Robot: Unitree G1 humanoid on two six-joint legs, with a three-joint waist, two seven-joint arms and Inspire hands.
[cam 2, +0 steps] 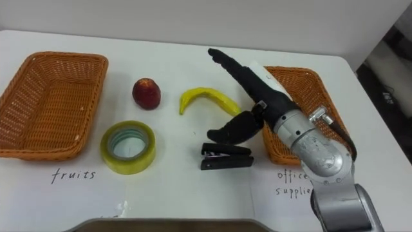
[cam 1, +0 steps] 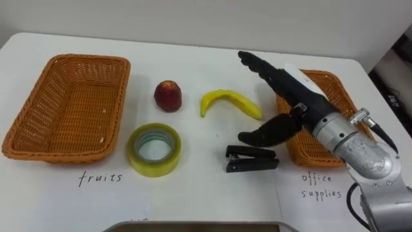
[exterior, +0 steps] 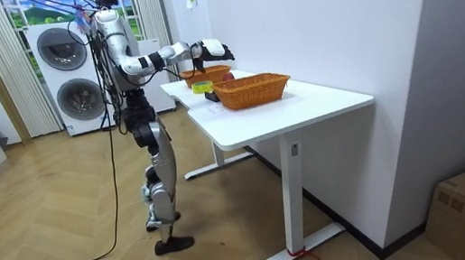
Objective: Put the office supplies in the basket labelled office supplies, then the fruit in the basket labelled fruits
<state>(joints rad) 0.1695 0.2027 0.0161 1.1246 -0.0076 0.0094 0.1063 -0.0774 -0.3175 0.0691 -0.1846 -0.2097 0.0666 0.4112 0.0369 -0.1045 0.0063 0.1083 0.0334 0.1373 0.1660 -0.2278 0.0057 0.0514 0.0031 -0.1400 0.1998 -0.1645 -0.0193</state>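
Fingers [cam 1: 257,64] of the right hand [cam 1: 297,96] are straight in the left eye view, stretched toward the far edge of the white table [cam 1: 193,190]. The thumb [cam 1: 265,133] is spread wide and angled down, and the hand holds nothing. The arm comes in from the lower right and hovers over the tabletop. The black stapler [cam 1: 251,158] lies flat just in front of the thumb's tip. The banana [cam 1: 230,102] lies just left of the hand, with a red fruit [cam 1: 167,95] further left. A yellow tape roll [cam 1: 154,149] lies flat in front of that fruit. The left basket [cam 1: 26,148] stands at the table's left end, well apart from the hand. The right basket [cam 1: 335,84] is partly covered by the palm and forearm.

In the right eye view the thumb [cam 2: 226,133] hangs directly over the stapler [cam 2: 225,158], well above it. They do not touch. The banana [cam 2: 206,98] lies beside the straight fingers.

In the room view the robot stands upright at the table [exterior: 302,106], with two stacked washing machines [exterior: 70,75] behind it. Its arm is stretched out level, and the hand [exterior: 210,49] is raised above the things on the tabletop.
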